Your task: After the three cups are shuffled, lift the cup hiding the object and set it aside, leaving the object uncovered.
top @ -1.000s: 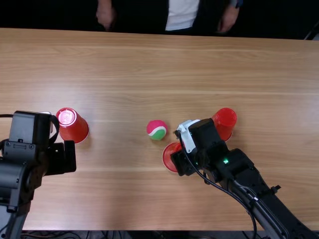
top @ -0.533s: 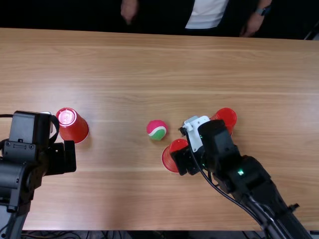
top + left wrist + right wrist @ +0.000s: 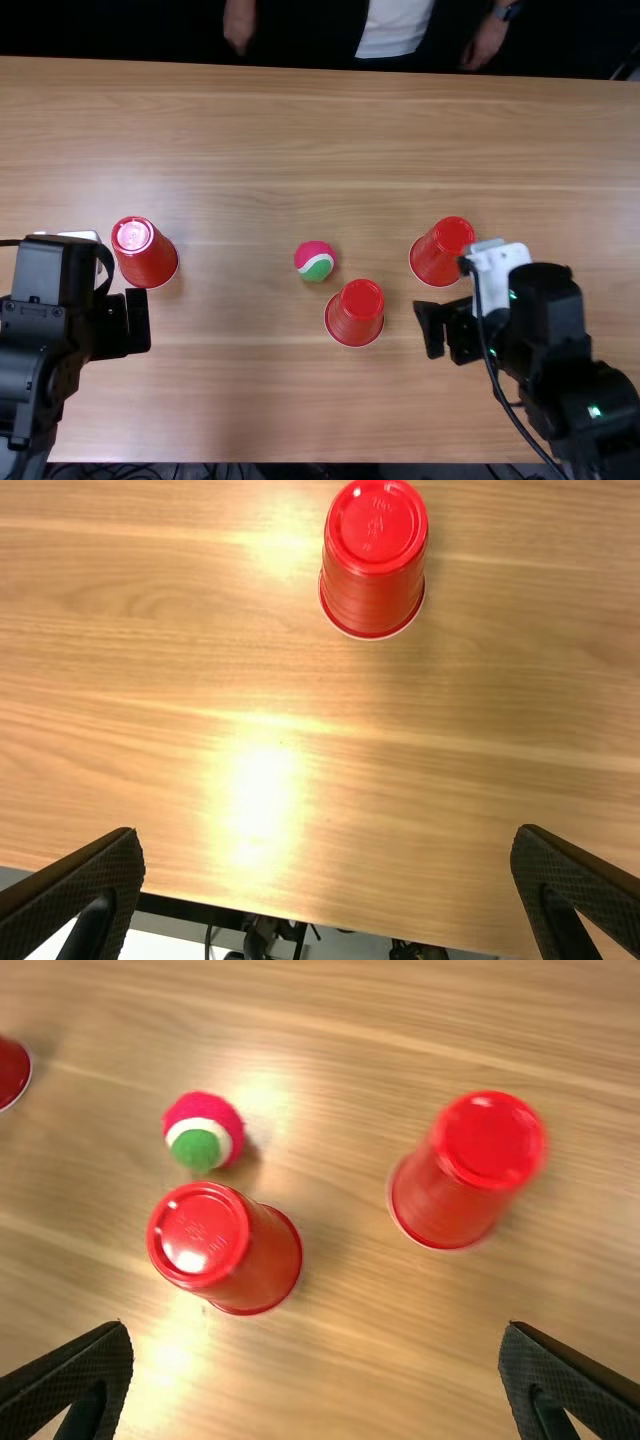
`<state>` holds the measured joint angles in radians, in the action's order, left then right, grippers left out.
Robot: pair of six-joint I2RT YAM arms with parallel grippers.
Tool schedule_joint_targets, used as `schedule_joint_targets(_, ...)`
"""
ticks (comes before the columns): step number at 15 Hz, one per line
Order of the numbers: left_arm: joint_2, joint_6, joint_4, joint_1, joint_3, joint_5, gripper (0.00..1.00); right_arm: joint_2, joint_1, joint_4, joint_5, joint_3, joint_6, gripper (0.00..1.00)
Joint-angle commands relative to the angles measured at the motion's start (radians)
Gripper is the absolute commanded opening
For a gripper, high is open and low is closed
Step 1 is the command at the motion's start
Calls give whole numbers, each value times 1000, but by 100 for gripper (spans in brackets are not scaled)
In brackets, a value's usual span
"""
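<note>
Grippers first: the right gripper (image 3: 428, 330) has its fingers spread wide with nothing between them. It hangs high over the table (image 3: 300, 130), just right of the middle cup (image 3: 356, 311) and on the near side of the right cup (image 3: 441, 251). The left gripper (image 3: 140, 318) is spread too and also empty, parked near the left cup (image 3: 143, 252). All three red cups sit upside down. The pink, green and white ball (image 3: 316, 261) is out in the open, just beside the middle cup on its far-left side. The cup bases have some embossed marking, but it's too small to read.
</note>
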<state>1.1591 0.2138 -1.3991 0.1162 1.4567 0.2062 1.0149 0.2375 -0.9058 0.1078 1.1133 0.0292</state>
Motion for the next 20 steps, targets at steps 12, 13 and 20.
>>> schedule_joint_targets(12, -357, 7, 179, -1, -331, 2, 100, -483, -294, -89, -16, -214, 11, 100)
schedule_joint_targets(13, -394, 9, 203, -1, -380, 2, 100, -555, -317, -80, -14, -250, 11, 100)
schedule_joint_targets(20, -871, 13, 429, -10, -817, 2, 100, -969, -322, 69, -16, -507, 13, 100)
